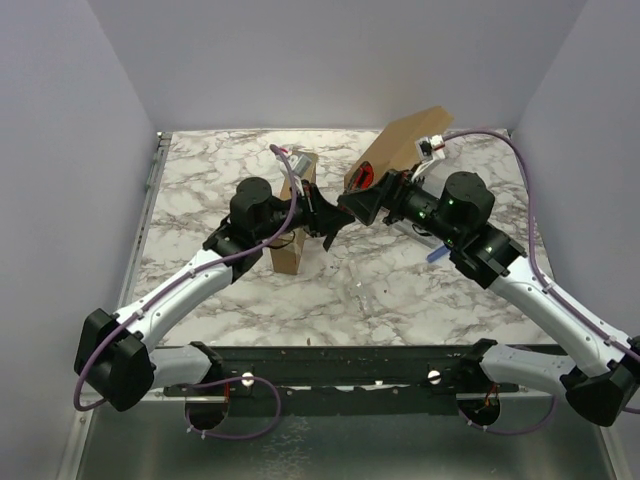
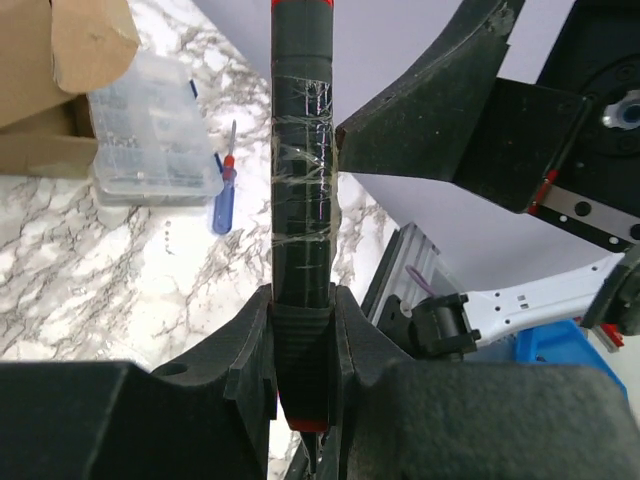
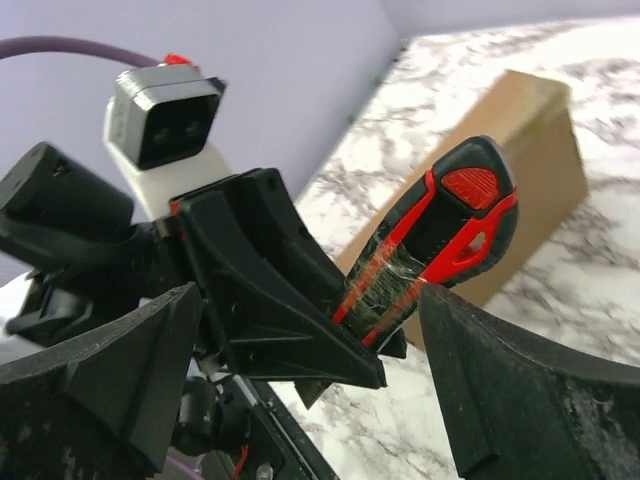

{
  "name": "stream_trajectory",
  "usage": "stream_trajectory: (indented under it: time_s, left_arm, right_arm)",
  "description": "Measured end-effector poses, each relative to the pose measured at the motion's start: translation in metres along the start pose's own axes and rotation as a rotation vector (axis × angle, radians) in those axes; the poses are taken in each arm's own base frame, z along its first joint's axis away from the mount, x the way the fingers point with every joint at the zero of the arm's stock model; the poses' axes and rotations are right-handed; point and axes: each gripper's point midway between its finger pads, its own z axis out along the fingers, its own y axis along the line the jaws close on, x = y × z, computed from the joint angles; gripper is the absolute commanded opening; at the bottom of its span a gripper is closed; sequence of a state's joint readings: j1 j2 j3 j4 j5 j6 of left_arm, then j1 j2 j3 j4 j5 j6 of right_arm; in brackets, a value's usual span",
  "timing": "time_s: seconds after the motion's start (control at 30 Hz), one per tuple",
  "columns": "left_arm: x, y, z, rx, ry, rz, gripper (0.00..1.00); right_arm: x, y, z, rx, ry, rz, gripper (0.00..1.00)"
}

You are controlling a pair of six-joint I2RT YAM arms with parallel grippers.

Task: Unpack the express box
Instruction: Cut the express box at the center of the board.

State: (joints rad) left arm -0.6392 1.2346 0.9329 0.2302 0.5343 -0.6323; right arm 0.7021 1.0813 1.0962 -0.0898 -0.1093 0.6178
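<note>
The left tool [image 2: 303, 332] was clenched on a utility knife [image 2: 300, 190], gripping one end of its black and red handle. Clear tape was wound around the middle of the handle. The knife was held in the air over the middle of the desk [image 1: 400, 300], where the two arms met.

The right tool [image 3: 310, 300] was released. Its fingers [image 3: 520, 400] were spread wide on either side of the knife's free end and were not clamping it. From the right wrist view I could not tell whether either finger brushed the handle.

The express box [image 1: 405, 140] sat toward the far right corner of the desk with a brown flap raised, behind the right arm's wrist. A clear plastic case [image 2: 150, 140] lay on the desk right beside it. A small blue screwdriver [image 2: 224, 195] with a red collar lay just beside the case, nearer the front edge.

A narrower cardboard box [image 1: 288, 252] stood upright near the middle of the desk, a little toward the left edge. It was close under the left arm's wrist and partly hidden by it.
</note>
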Motion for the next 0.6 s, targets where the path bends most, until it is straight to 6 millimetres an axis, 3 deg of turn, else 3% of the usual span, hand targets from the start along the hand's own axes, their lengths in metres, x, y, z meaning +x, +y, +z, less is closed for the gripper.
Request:
stream_trajectory:
  time_s: [0.13, 0.33, 0.6]
  left_arm:
    - [-0.016, -0.008, -0.009, 0.026, -0.046, 0.013, 0.0]
    - [-0.018, -0.019, -0.018, 0.058, -0.066, 0.023, 0.0]
    - [-0.019, -0.019, -0.024, 0.046, -0.078, 0.019, 0.0]
  right_arm:
    - [-0.006, 0.025, 0.001, -0.156, 0.005, -0.035, 0.88]
    - [-0.014, 0.042, -0.004, -0.238, -0.016, -0.04, 0.95]
    - [-0.03, 0.018, -0.006, -0.082, -0.084, 0.002, 1.0]
